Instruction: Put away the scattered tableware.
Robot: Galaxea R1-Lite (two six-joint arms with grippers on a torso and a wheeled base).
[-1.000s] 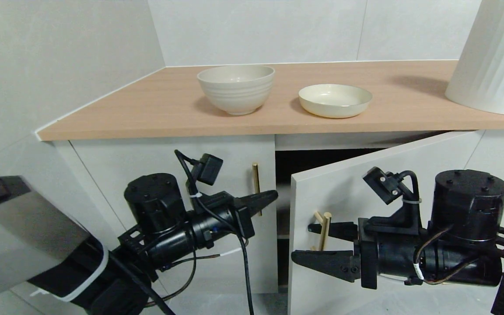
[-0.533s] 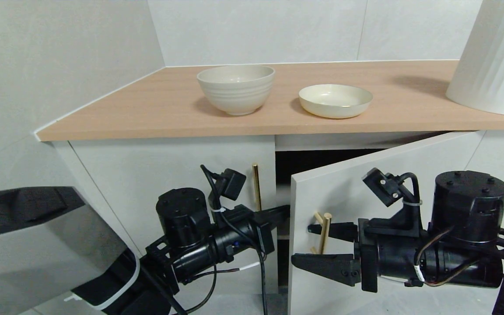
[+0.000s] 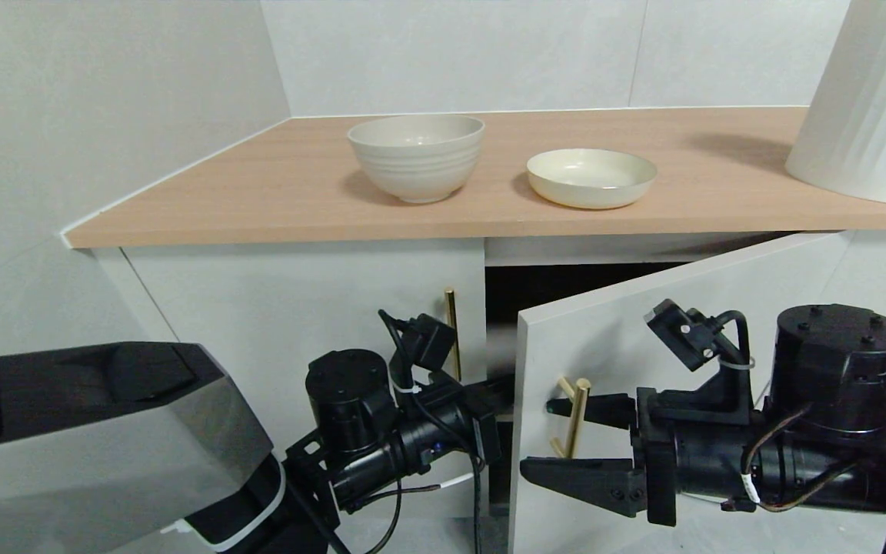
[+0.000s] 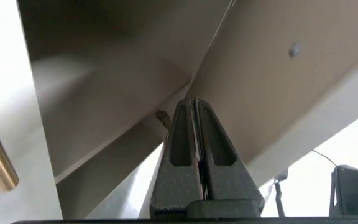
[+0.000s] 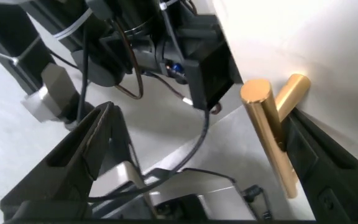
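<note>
**Door half open, tableware untouched**

The step in hand looks like opening the cupboard, not yet moving any tableware. The right gripper (image 3: pixel 539 435) has its fingers well apart, one on each side of the brass handle (image 3: pixel 575 415) of the door (image 3: pixel 643 308). The handle stands between them, close to the upper finger, and is not clamped. The door stands ajar, with a dark gap at its free edge. The left gripper (image 4: pixel 195 118) has its fingers pressed together on nothing. Its tip is pushed into that gap, just behind the door's edge and next to the right gripper.

The bowl (image 3: pixel 415 156) and the dish (image 3: pixel 591 177) sit on the counter (image 3: pixel 258 200), well above both grippers. The two are near each other but apart.

Next, the door probably needs swinging wider, either by the left tip pushing from inside or by the right fingers closing on the handle and pulling. After that, a gripper has to rise to the counter for the first piece. The shut left fingers could slip off the door's edge.
</note>
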